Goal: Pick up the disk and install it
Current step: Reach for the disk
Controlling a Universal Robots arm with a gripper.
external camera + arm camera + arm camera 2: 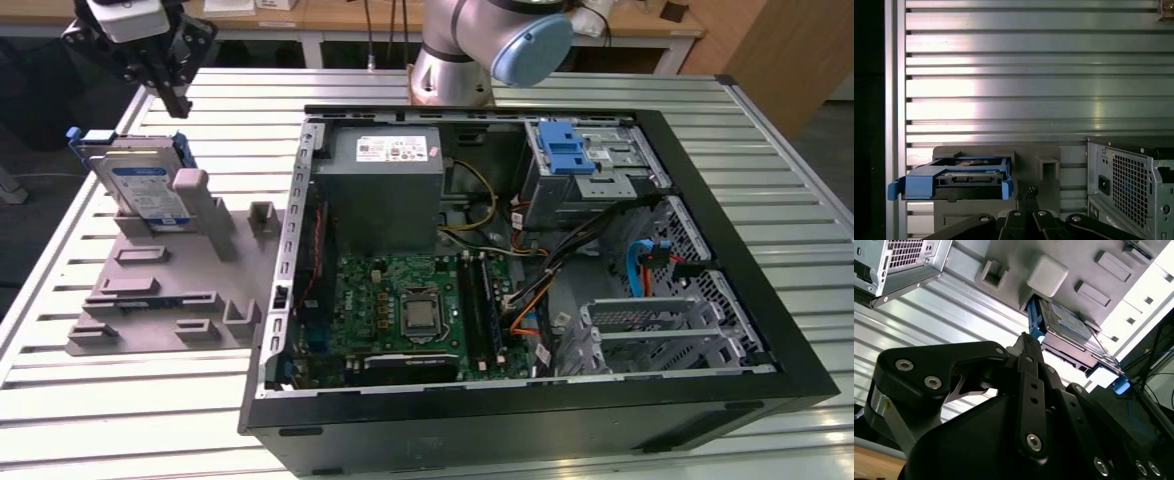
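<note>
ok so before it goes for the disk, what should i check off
1. Disk standing in the grey stand: ok.
2. Gripper carrying nothing: ok.
3. Gripper apart from the disk, not touching it: ok.
4. Jaws open for a grasp: not ok, they are shut.
5. Computer case open on top, drive cage exposed: ok.
6. Cage slot free for the disk: cannot tell.
</note>
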